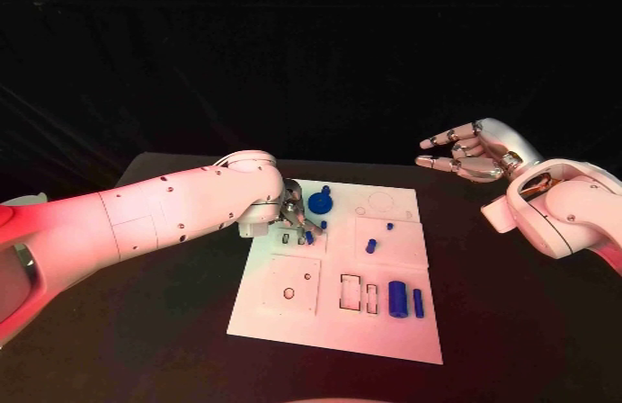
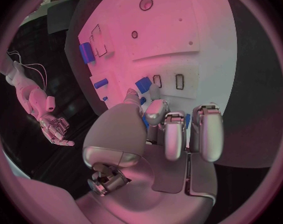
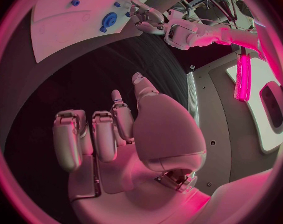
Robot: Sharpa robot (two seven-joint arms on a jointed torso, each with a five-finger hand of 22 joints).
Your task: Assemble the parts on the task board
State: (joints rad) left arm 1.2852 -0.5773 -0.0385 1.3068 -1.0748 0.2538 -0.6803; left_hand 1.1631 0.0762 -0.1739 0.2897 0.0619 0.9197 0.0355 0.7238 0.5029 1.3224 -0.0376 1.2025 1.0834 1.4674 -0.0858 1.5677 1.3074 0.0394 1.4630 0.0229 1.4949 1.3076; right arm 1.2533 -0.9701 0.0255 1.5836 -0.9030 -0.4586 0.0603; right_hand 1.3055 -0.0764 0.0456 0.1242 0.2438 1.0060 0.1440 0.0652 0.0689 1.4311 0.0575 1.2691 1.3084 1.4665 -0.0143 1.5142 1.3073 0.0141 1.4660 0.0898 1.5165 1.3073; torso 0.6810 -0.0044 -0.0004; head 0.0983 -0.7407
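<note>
The flat white rectangular task board [image 1: 389, 331] lay in the middle of the black bench [image 1: 519, 331], its long side running away from the robot. The left hand [image 1: 296, 212] was down over the board's far left part, its silver fingers [image 2: 172, 134] curled downward over a small blue block [image 2: 143, 84] that sat beside two narrow rectangular slots [image 2: 168, 81]. The fingertips closed around that block, though whether they truly gripped it or merely touched it could not be told. Just beyond the hand, a round blue disc-shaped part [image 1: 319, 203] rested on the board near its far edge.

Other pieces lay apart from the hand. A small blue peg [image 1: 371, 246] stood near the middle of the board, with a tiny blue stub [image 1: 389, 226] a little farther back. At the near right, a thick blue cylinder [image 1: 396, 299] lay beside a thin blue rod [image 1: 419, 303], the two nearly parallel and just apart. Left of them were outlined rectangular recesses [image 1: 352, 293], and a square outlined panel [image 1: 293, 285] with a small hole occupied the near left.

The right hand [image 1: 469, 154] hovered well off the board, above the bench's far right corner, its fingers [image 3: 94, 134] spread loosely and holding nothing.
</note>
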